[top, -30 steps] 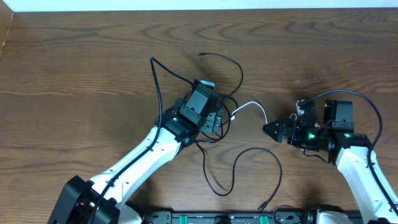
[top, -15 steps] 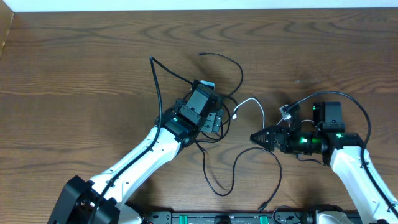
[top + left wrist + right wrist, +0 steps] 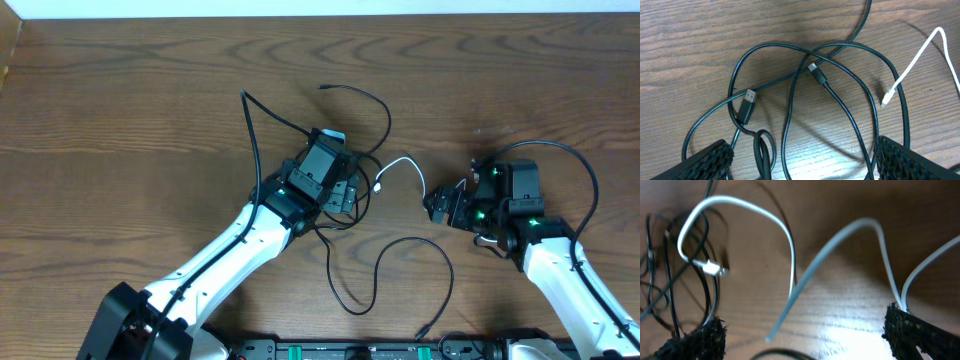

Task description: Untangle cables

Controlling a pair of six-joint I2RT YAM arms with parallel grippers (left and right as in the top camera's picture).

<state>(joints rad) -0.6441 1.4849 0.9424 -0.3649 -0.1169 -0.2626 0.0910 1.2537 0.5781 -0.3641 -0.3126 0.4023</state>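
Observation:
Several thin black cables [image 3: 790,105] lie looped over one another on the wooden table, with a USB plug [image 3: 746,105] and a smaller plug [image 3: 816,74] among the loops. A white cable [image 3: 405,164] arcs to the right of the tangle, its plug end [image 3: 887,97] near the black loops. My left gripper [image 3: 347,194] hovers over the tangle, open, with black strands running between its fingers [image 3: 705,157]. My right gripper [image 3: 437,206] sits just right of the white cable, open. In the right wrist view the white cable [image 3: 790,265] crosses between its wide-apart fingers [image 3: 920,335].
A long black loop [image 3: 400,262] trails toward the table's front edge. Another black strand [image 3: 362,96] runs up behind the tangle. The thick black cable [image 3: 560,155] of the right arm curves above its wrist. The back edge of the table [image 3: 320,14] is pale.
My right gripper reached left and low toward the long black loop, then drew back right and turned. The white cable's arc shifted a little left. The left arm has not moved.

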